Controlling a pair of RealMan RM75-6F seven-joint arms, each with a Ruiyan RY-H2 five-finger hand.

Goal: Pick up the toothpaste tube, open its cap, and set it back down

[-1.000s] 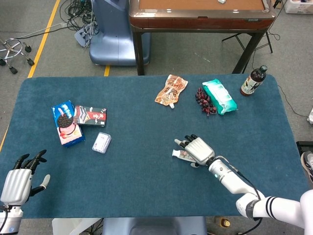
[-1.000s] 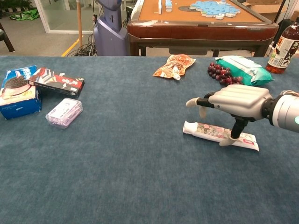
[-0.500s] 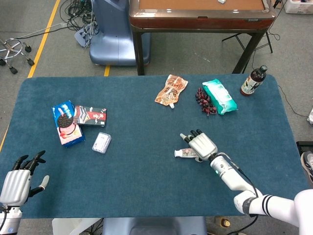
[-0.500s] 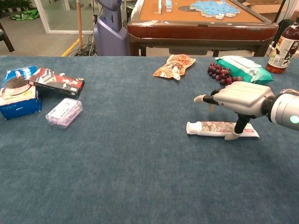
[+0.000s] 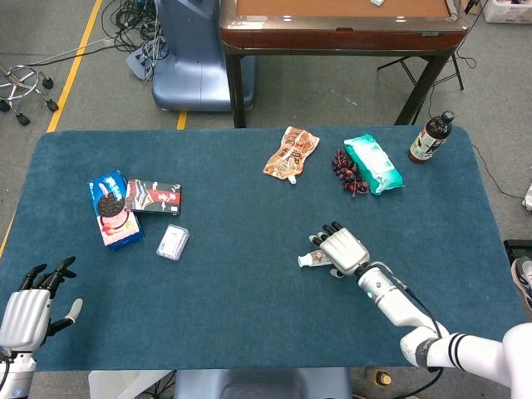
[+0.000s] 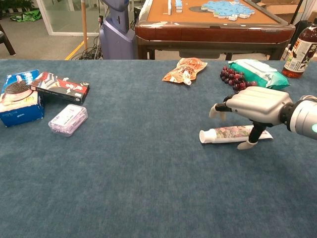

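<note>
Where right robot hand hovers, toothpaste tube half-hidden

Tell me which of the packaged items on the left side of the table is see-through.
The small clear plastic case, nearest the table's middle. The blue cookie box and the dark red-and-black box beside it are opaque printed cartons.

Matt blue cloth table; glossy plastic toothpaste tube; smooth silvery right hand.
</note>
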